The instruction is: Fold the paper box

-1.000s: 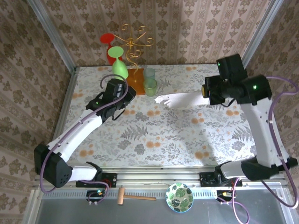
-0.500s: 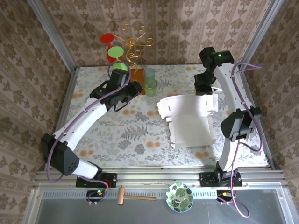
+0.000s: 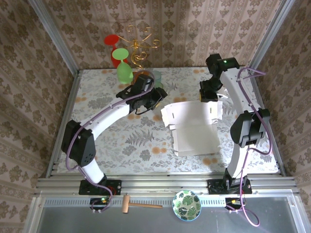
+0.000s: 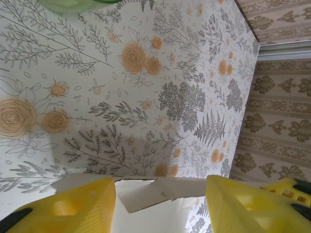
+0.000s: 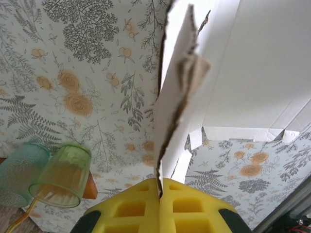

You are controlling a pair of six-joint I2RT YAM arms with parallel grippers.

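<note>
The paper box (image 3: 194, 127), a pale creased cardboard sheet with flaps, lies partly unfolded on the floral table right of centre. Its far part curves up off the table. My right gripper (image 3: 210, 95) is shut on that far edge; in the right wrist view the yellow fingers (image 5: 127, 209) pinch the thin cardboard (image 5: 171, 111) edge-on. My left gripper (image 3: 156, 97) hovers open at the box's left end. In the left wrist view a loose flap (image 4: 160, 193) sits between the two yellow fingers (image 4: 68, 208) without touching either.
Two translucent green cups (image 5: 62, 175) stand at the table's back by an orange block (image 5: 89, 188). A gold wire stand (image 3: 138, 44) with a red and a green goblet (image 3: 124, 72) is behind them. A patterned bowl (image 3: 187, 205) and a wooden mallet (image 3: 138, 205) lie on the front rail.
The right gripper has brought the box down from mid-air so that it rests on the table. The left arm has swung right to the box's left end, its jaws opening a little.
</note>
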